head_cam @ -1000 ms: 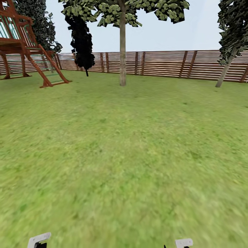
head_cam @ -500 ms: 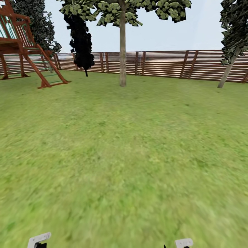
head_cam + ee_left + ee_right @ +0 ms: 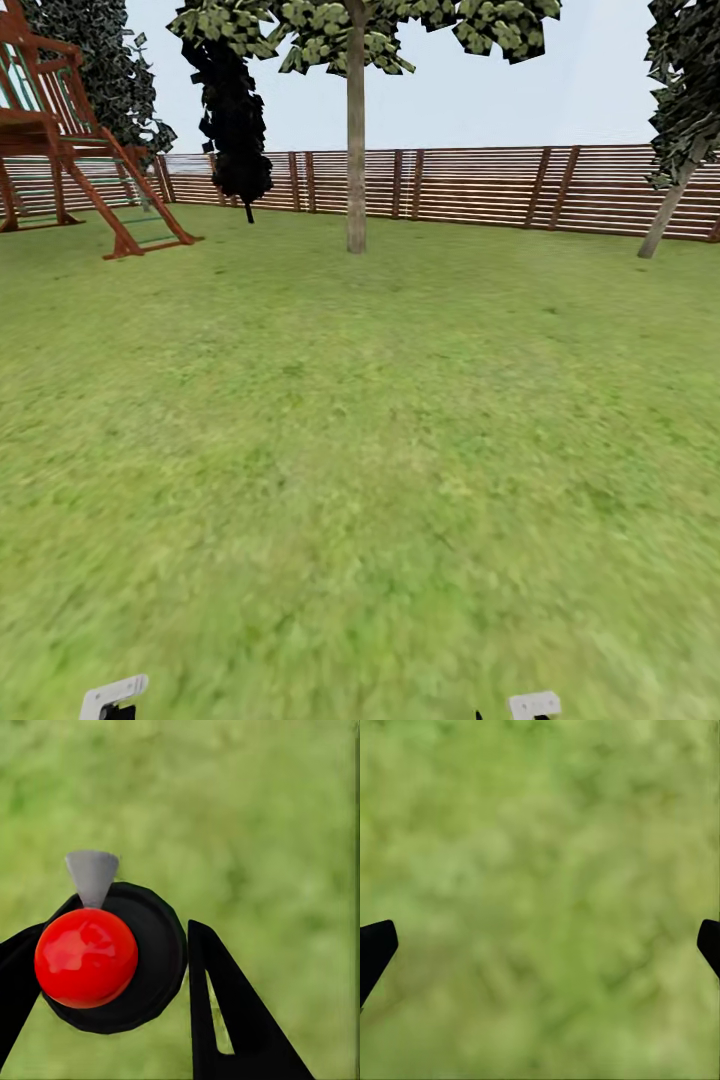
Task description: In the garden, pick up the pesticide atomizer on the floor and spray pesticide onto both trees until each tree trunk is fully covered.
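Observation:
My left gripper (image 3: 112, 945) is shut on the pesticide atomizer (image 3: 112, 960), a black round body with a glossy red ball on top and a grey cone nozzle, held over grass. My right gripper (image 3: 540, 937) is open, its black fingertips (image 3: 375, 945) far apart over bare lawn. In the head view, one tree stands straight ahead by the fence, with a pale, straight tree trunk (image 3: 356, 150). A second tree leans at the far right, and its tree trunk (image 3: 670, 210) is thin and grey. No pesticide specks are visible on either trunk from this distance.
Green lawn (image 3: 360, 450) stretches from me to a brown slatted fence (image 3: 480, 185). A wooden playhouse with a ladder (image 3: 70, 130) stands at the far left. A dark narrow cypress-like tree (image 3: 235, 110) rises beside it. White arm parts (image 3: 113, 695) show at the bottom edge.
The whole head view has shifted slightly, with the playhouse sliding left and the right tree sliding right as the robot rolls forward. The arm parts stay in place.

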Controlling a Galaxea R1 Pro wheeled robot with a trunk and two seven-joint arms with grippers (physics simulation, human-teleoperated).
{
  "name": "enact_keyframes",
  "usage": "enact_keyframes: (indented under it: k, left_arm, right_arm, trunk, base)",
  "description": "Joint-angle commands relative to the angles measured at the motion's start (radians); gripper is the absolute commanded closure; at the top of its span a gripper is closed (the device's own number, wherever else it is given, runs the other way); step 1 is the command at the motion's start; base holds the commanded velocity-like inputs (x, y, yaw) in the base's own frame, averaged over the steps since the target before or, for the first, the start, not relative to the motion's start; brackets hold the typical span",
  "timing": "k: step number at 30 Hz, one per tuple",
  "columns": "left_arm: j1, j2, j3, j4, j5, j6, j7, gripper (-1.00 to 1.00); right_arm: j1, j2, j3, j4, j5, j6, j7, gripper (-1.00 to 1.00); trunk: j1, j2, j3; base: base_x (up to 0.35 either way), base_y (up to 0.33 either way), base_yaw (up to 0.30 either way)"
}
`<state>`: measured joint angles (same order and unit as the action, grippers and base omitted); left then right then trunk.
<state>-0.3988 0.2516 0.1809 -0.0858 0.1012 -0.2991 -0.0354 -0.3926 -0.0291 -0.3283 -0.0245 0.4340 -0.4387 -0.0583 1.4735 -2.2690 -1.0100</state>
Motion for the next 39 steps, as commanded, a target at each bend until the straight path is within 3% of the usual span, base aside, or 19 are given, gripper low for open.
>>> enact_keyframes:
  k: [1, 39]
  left_arm:
    - [0.000, 0.000, 0.000, 0.000, 0.000, 0.000, 0.000, 1.00]
    - [0.000, 0.000, 0.000, 0.000, 0.000, 0.000, 0.000, 1.00]
  right_arm:
    - [0.000, 0.000, 0.000, 0.000, 0.000, 0.000, 0.000, -1.00]
    - [0.000, 0.000, 0.000, 0.000, 0.000, 0.000, 0.000, -1.00]
  trunk:
    - [0.000, 0.000, 0.000]
    - [0.000, 0.000, 0.000]
  base:
    - [0.341, 0.000, 0.000]
    - [0.341, 0.000, 0.000]
